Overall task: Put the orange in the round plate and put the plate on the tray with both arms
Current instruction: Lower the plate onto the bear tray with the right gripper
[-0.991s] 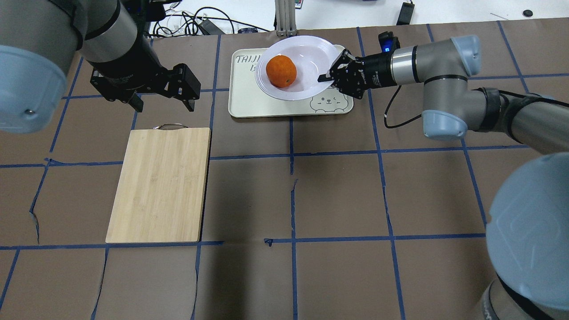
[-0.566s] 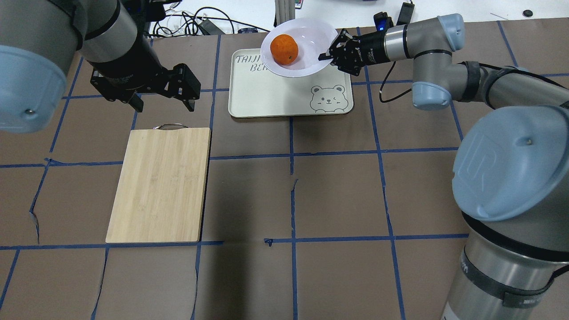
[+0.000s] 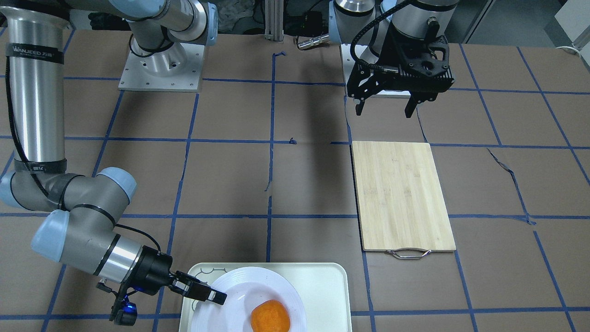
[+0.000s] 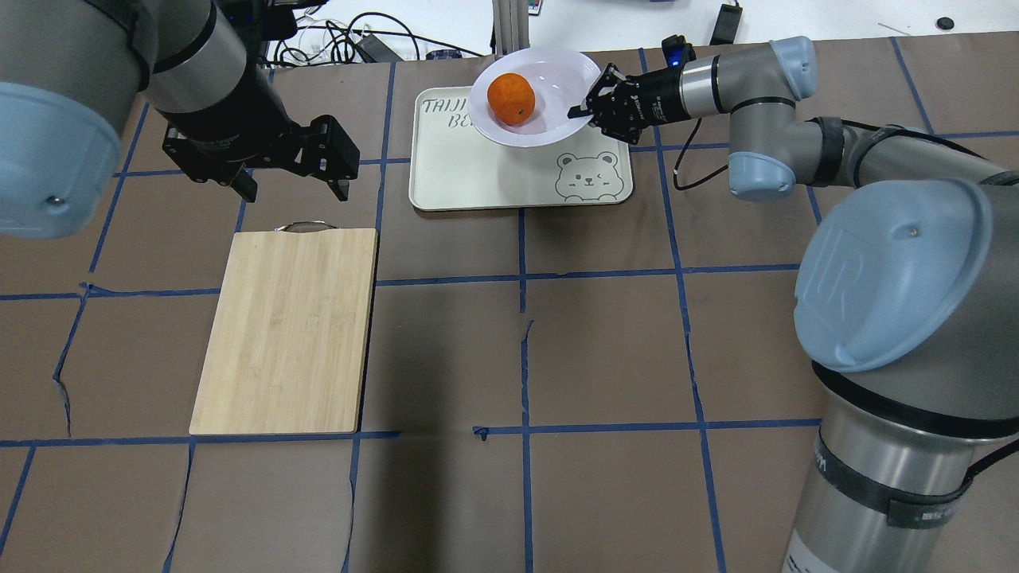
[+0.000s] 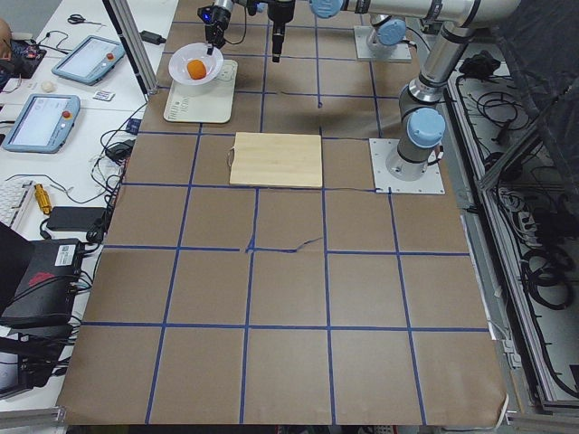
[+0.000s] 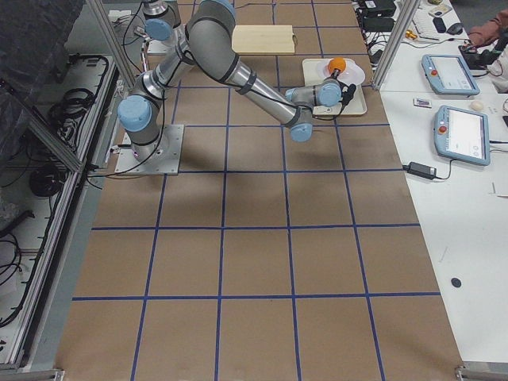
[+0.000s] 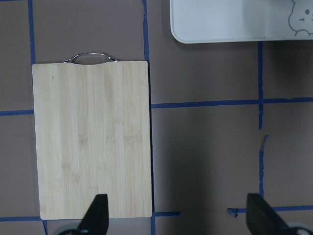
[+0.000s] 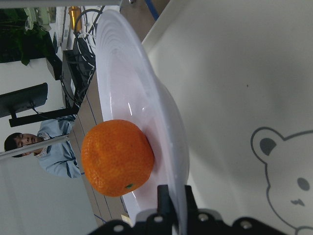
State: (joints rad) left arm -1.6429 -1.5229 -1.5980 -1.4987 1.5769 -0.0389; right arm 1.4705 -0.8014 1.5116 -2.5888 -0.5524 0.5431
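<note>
The orange (image 4: 511,99) lies in the white round plate (image 4: 549,76), left of its middle. My right gripper (image 4: 579,111) is shut on the plate's right rim and holds it tilted over the far part of the cream tray (image 4: 478,171). In the right wrist view the orange (image 8: 117,157) rests against the plate's (image 8: 132,93) sunken centre, with the tray (image 8: 234,73) behind. The front view has the plate (image 3: 230,302) over the tray (image 3: 322,286). My left gripper (image 4: 294,189) hangs open and empty above the table, left of the tray.
A bamboo cutting board (image 4: 286,330) with a metal handle lies near-left of the tray, below my left gripper. Cables (image 4: 342,40) run along the far table edge. A person (image 8: 49,147) shows in the background of the right wrist view.
My right gripper carried the plate with the orange toward the tray's far edge, then eased it slightly back. The left arm has not moved.
</note>
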